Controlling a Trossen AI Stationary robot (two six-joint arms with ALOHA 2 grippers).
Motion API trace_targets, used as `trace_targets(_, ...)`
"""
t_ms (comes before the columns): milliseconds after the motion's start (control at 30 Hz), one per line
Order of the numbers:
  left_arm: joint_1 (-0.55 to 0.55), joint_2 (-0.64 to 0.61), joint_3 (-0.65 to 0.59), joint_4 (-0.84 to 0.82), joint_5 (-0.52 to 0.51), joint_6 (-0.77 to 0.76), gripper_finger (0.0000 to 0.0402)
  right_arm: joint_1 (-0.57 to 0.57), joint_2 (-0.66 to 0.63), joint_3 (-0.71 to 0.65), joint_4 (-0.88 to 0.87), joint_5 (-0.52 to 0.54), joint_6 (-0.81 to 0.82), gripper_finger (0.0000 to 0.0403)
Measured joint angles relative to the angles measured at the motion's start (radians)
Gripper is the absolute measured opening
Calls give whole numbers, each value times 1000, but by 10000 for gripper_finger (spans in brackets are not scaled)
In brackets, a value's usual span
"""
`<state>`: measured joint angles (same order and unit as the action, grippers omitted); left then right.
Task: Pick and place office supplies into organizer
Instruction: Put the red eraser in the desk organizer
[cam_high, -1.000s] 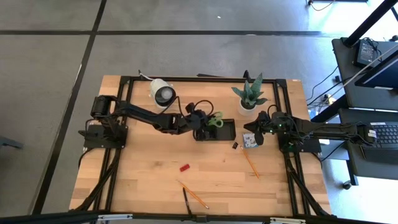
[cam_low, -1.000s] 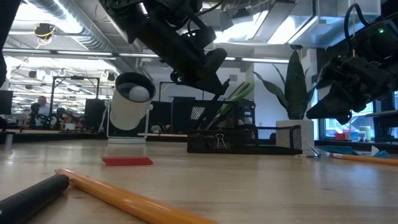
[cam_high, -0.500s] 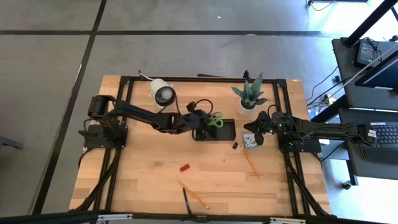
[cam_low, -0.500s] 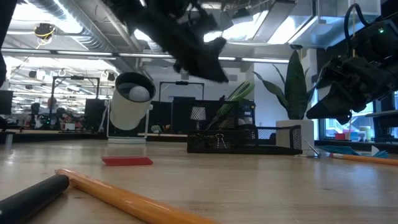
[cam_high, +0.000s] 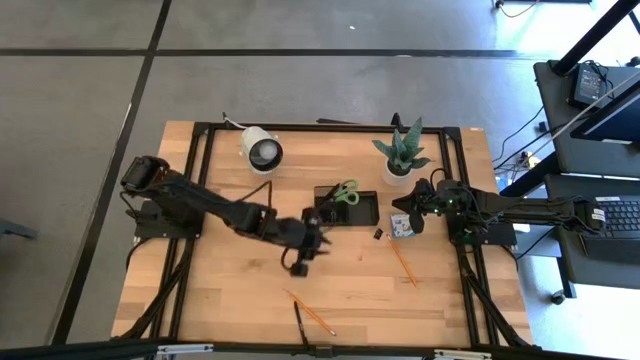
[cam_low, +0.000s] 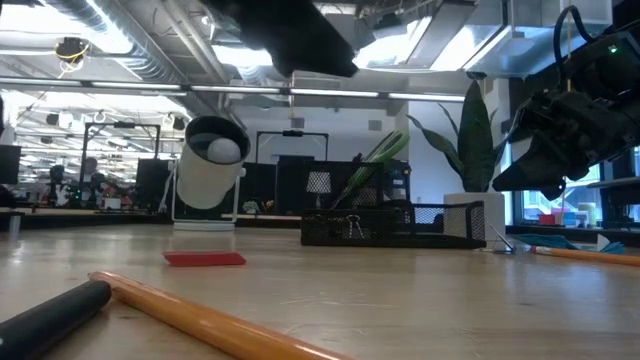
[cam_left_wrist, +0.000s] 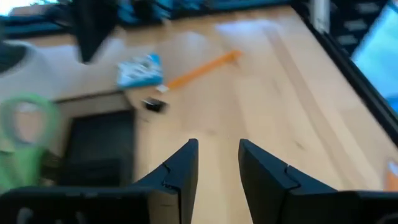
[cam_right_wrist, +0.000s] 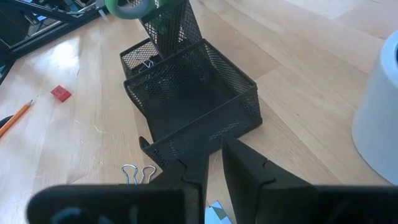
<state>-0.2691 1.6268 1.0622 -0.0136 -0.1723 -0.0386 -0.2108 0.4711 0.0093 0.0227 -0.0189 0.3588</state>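
Even bright light; left wrist view motion-blurred; low view's near pencil (cam_low: 200, 318) soft, windows glaring

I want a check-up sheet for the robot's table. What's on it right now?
Surface: wooden table.
Job's things: scissors stand in the organizer; red piece, pencils, pen, blue pad, clip lie loose.
Clutter: plant, white lamp.
Grippers: left gripper open, empty, above mid-table; right gripper beside the pad.
Cables: on the floor, right.
Surroundings: desk with keyboard.

Lab/office, exposed ducts (cam_low: 130, 60), monitors (cam_low: 300, 180)
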Motion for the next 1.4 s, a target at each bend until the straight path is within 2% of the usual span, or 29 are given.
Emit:
trace_targets(100,-59,0,0,-49,-12,-37,110,0,0,0,1,0,2,51)
trace_targets(267,-110,1,54,-253,-72,-319,114,0,0,0,4,0,3,51)
trace_targets(367,-116,6,75,-344,-71,-402,114,0,0,0,4,0,3,51)
trace_targets(933,-113,7,74,-361,-42,-493,117,0,0,0,5,0,3,51)
trace_targets(1033,-108,7,74,-365,-21,-498,132,0,0,0,5,0,3,51)
trace_targets(1267,-108,7,74,-365,-12,-471,197,0,0,0,5,0,1,51)
trace_targets(1400,-114,7,74,-365,-9,-440,213,0,0,0,5,0,0,51)
